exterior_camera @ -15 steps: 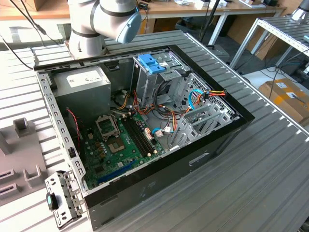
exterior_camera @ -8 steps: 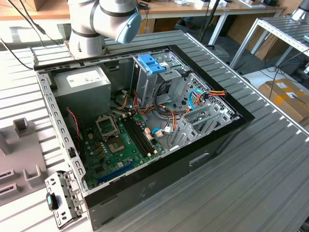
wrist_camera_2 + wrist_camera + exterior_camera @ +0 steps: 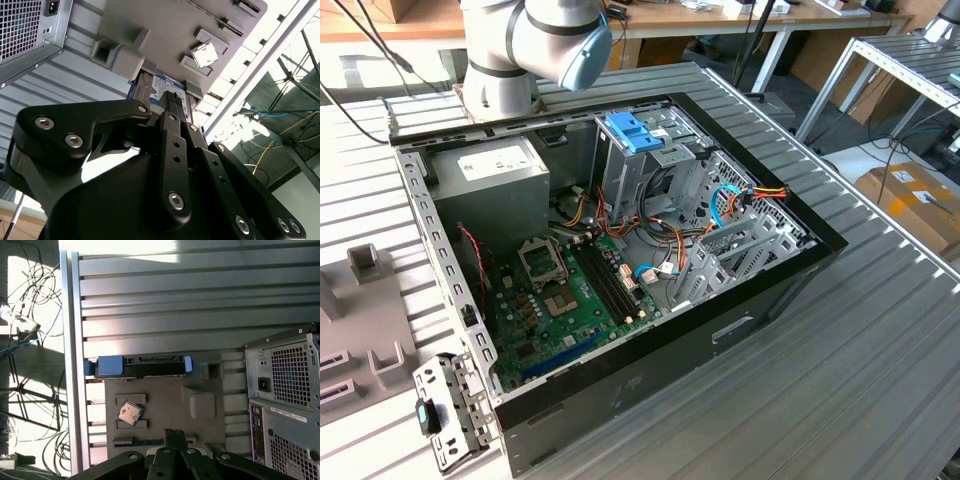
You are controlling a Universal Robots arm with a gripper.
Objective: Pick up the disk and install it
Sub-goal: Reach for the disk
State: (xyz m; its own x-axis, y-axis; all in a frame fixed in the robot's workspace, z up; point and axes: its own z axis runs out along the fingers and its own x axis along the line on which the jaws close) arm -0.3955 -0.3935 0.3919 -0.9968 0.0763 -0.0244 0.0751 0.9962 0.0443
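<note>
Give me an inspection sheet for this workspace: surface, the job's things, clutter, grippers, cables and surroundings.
Surface: grooved metal table carrying an open computer case and a grey holder plate.
Job's things: disk with blue rails, held at the holder plate's edge, not gripped.
Clutter: chip lying askew on the plate; small metal bracket beside the case.
Grippers: gripper shut, empty, short of the disk.
Cables: coloured wires inside the case; loose cables on the floor.
Surroundings: wooden workbench, cardboard box.
</note>
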